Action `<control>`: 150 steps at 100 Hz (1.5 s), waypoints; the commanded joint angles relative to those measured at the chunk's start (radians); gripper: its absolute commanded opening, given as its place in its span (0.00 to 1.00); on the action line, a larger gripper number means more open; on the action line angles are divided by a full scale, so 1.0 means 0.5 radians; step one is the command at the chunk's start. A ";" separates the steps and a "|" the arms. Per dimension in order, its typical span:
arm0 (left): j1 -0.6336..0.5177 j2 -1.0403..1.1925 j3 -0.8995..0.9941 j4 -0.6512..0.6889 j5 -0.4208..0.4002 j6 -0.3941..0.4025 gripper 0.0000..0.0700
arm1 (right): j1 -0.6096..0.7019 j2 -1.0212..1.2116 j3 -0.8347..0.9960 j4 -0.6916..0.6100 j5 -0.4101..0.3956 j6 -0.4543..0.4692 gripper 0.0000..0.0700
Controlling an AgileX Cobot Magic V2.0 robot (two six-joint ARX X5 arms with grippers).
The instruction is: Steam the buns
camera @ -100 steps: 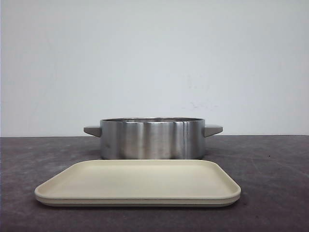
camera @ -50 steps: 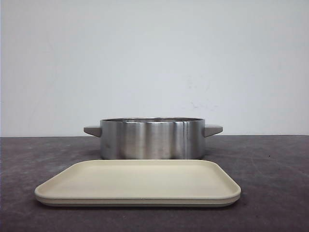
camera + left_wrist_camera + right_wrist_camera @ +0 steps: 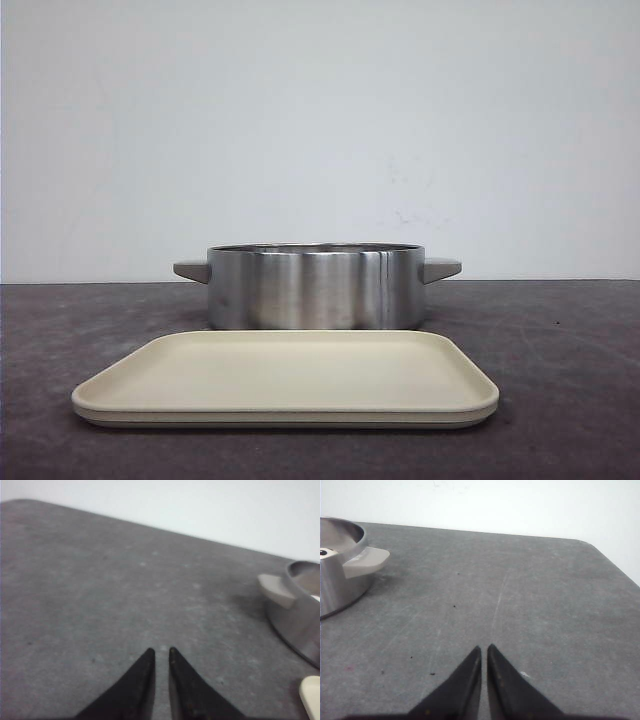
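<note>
Two hands sit low over the grey table [image 3: 560,340], each with its black fingers drawn nearly together and nothing between them: the left hand [image 3: 161,652] out to the left of the steel pot [image 3: 316,287], the right hand [image 3: 484,649] out to the pot's right, both well apart from it. In the front view the pot stands behind the cream tray [image 3: 285,380], which lies bare, and neither arm shows there.

The buns are mostly hidden. The right wrist view catches a white patch with a black dot just inside the pot's rim, probably one bun [image 3: 326,553], and the left wrist view shows a pale sliver there too; how many lie inside cannot be told.

My judgement is that the loading looks done or close to it. The risk from here is a hand swinging inward and clipping a pot handle [image 3: 366,561], which juts out at hand height, shoving the pot into the tray.
</note>
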State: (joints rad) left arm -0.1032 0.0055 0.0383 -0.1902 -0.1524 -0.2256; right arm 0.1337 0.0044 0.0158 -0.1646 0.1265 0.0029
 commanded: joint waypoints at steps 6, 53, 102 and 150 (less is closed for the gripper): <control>0.005 -0.005 -0.047 0.008 0.015 -0.027 0.00 | 0.002 -0.002 -0.007 0.014 0.006 -0.014 0.02; 0.079 -0.005 -0.047 0.006 0.105 0.223 0.00 | 0.002 -0.002 -0.007 0.014 0.005 -0.014 0.02; 0.079 -0.005 -0.046 0.006 0.113 0.165 0.00 | 0.002 -0.002 -0.007 0.014 0.005 -0.014 0.02; 0.079 -0.005 -0.046 0.006 0.113 0.165 0.00 | 0.002 -0.002 -0.007 0.014 0.005 -0.014 0.02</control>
State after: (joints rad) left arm -0.0631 0.0051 0.0322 -0.1795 -0.0994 -0.1421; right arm 0.1337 0.0044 0.0158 -0.1646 0.1268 0.0029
